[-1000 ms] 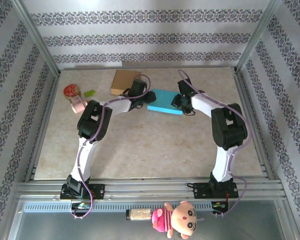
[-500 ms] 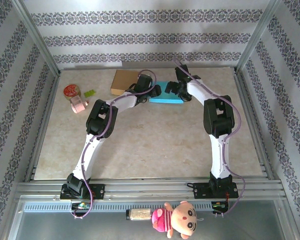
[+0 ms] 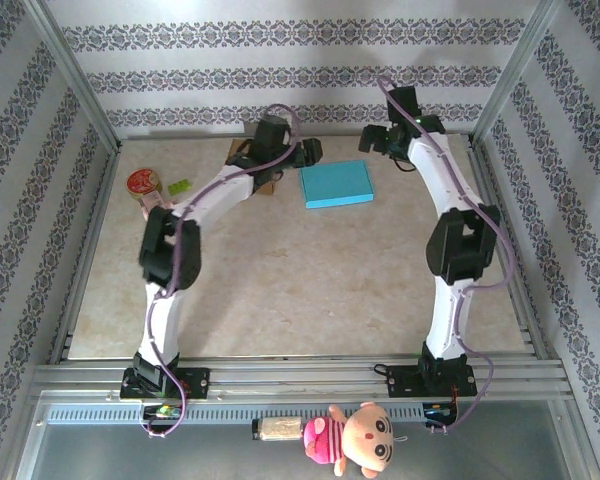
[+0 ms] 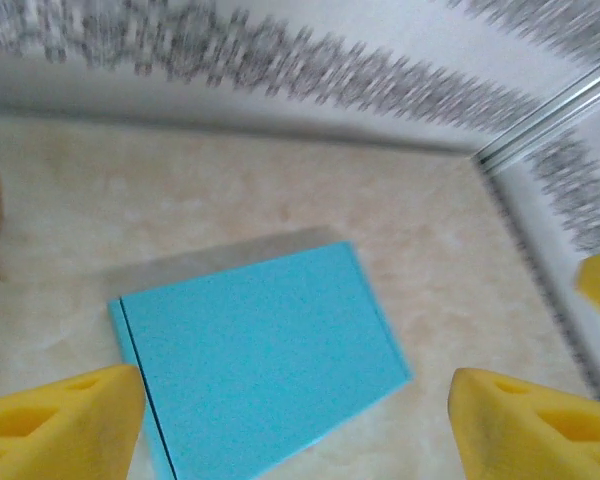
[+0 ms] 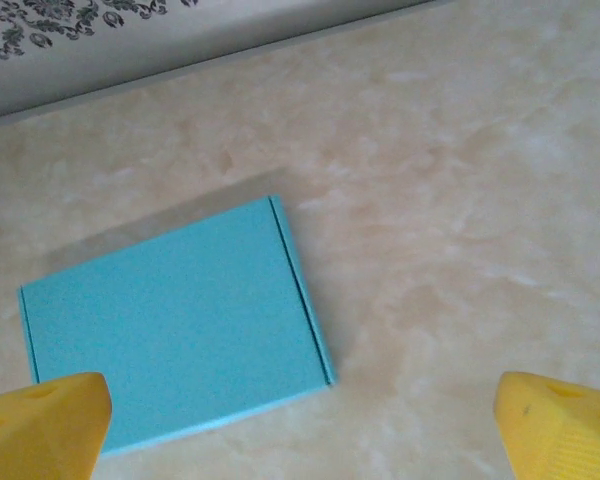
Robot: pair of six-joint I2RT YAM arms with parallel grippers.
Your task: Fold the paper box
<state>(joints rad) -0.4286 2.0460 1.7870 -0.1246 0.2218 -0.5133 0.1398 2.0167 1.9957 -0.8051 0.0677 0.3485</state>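
Observation:
The paper box (image 3: 336, 184) is a flat, closed turquoise box lying alone on the table near the back wall. My left gripper (image 3: 308, 153) hangs above and to its left, and my right gripper (image 3: 372, 141) above and to its right; neither touches it. In the left wrist view the box (image 4: 260, 360) lies below the left gripper (image 4: 295, 400), whose yellow fingers (image 4: 60, 420) stand wide apart with nothing between them. The right wrist view has the box (image 5: 175, 330) at lower left under the open right gripper (image 5: 302, 400), with its fingers (image 5: 560, 425) at the frame's corners.
A brown cardboard piece (image 3: 242, 160) lies left of the box, partly under the left arm. A tape roll (image 3: 143, 182) and a small green item (image 3: 179, 186) sit at the far left. A metal frame and patterned walls enclose the table (image 3: 310, 280).
Both arms have risen off the box and stretched back toward the rear wall. Both grippers have opened wider. The box now lies uncovered, slightly farther back.

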